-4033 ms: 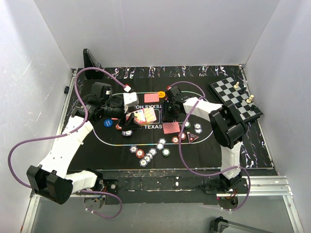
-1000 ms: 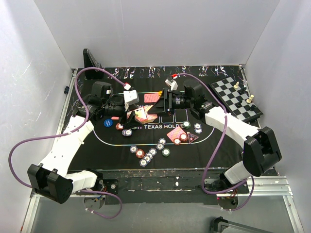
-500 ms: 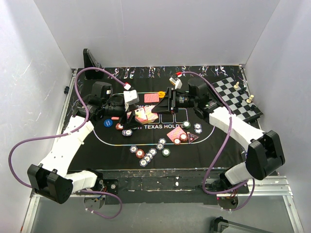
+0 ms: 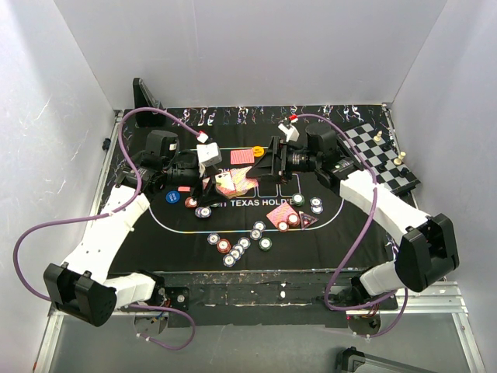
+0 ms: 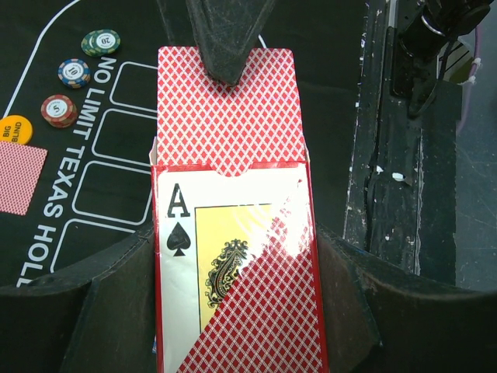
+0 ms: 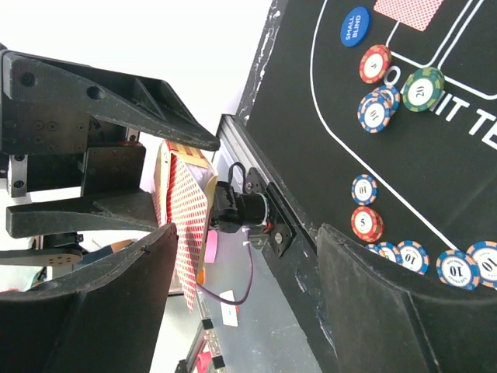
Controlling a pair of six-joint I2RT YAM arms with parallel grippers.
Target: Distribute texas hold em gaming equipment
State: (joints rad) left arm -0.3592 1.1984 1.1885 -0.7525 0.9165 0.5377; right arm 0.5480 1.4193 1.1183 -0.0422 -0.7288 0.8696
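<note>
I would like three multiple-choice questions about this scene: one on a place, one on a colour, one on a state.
1. Where does the chessboard stand?
A) far right
B) near left
C) in the centre

2. Which colour has the SMALL BLIND button?
A) yellow
B) blue
C) green

3. How is the left pincer?
A) open and empty
B) shut on a chip
C) shut on the card box

Key:
1 A, the top view shows it at the far right corner.
2 B, the right wrist view shows it blue.
3 C, its fingers press the box's two sides.
</note>
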